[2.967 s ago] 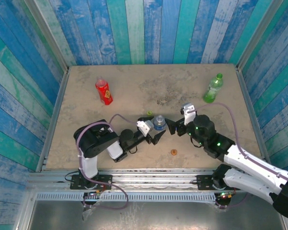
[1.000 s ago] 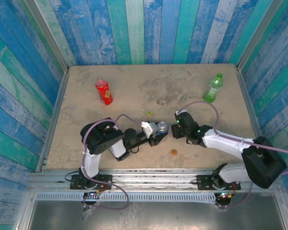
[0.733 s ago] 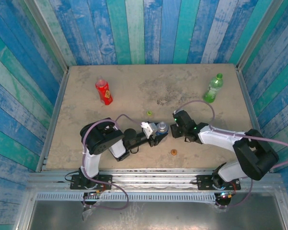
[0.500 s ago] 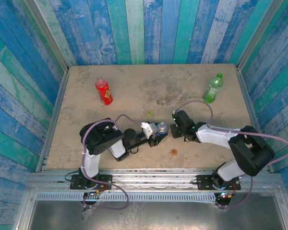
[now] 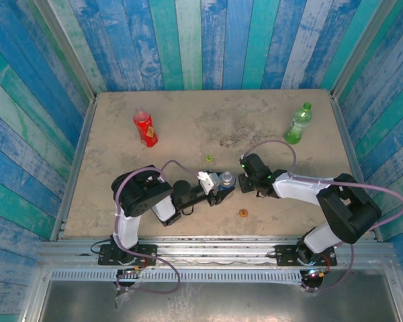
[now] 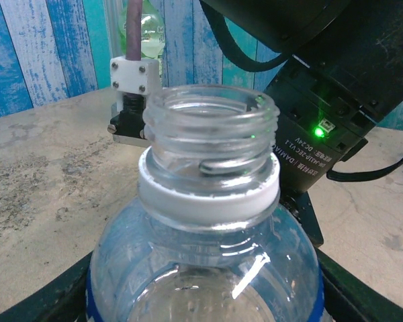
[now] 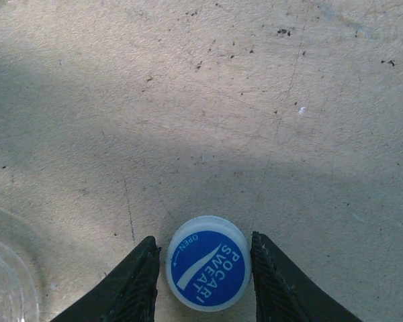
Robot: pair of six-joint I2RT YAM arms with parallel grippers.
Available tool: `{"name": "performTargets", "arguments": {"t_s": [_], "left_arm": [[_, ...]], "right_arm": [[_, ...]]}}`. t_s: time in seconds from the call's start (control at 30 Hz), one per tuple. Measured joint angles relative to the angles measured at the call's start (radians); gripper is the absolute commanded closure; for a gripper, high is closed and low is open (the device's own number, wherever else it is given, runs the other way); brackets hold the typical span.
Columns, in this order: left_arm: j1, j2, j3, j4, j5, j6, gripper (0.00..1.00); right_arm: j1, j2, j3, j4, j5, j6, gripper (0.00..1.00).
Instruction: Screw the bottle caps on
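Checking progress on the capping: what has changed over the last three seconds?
The right gripper swung in and dropped to the table beside the clear bottle, its closing fingers now straddling the blue cap. The left gripper has closed on that bottle; red bottle, green bottle, green cap and orange cap stayed put.

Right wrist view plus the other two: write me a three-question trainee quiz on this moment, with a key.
1. True or false: the clear bottle gripped by the left gripper has a cap on its neck.
2. Choose one. The blue cap is: A lying on the table between the fingers of the right gripper; B screwed onto the clear bottle; C lifted off the table.
3. Fill in: two bottles stand toward the far side, apart from both arms, the red bottle and the ___ one.
Key: 1 false, the neck is open; 2 A; 3 the green bottle.
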Motion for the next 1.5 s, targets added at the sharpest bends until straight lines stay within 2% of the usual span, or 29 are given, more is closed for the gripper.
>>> {"name": "performTargets", "arguments": {"t_s": [0.07,0.1,0.7,1.03,1.5], "left_arm": [[0.0,0.0,0.0,0.0,0.0,0.0,0.42],[0.0,0.0,0.0,0.0,0.0,0.0,0.42],[0.0,0.0,0.0,0.0,0.0,0.0,0.42],[0.0,0.0,0.0,0.0,0.0,0.003,0.42],[-0.001,0.0,0.0,-0.001,-0.001,0.008,0.42]], "right_arm": [[0.0,-0.014,0.0,-0.002,0.0,-0.005,0.71],[0.0,-0.024,0.0,-0.004,-0.002,-0.007,0.72],[-0.001,-0.17,0.044,-0.132,-0.037,-0.047,0.68],[-0.005,-0.089,0.048,-0.182,-0.049,-0.051,0.68],[-0.005,-0.167,0.155,-0.326,-0.087,-0.078,0.69]]}}
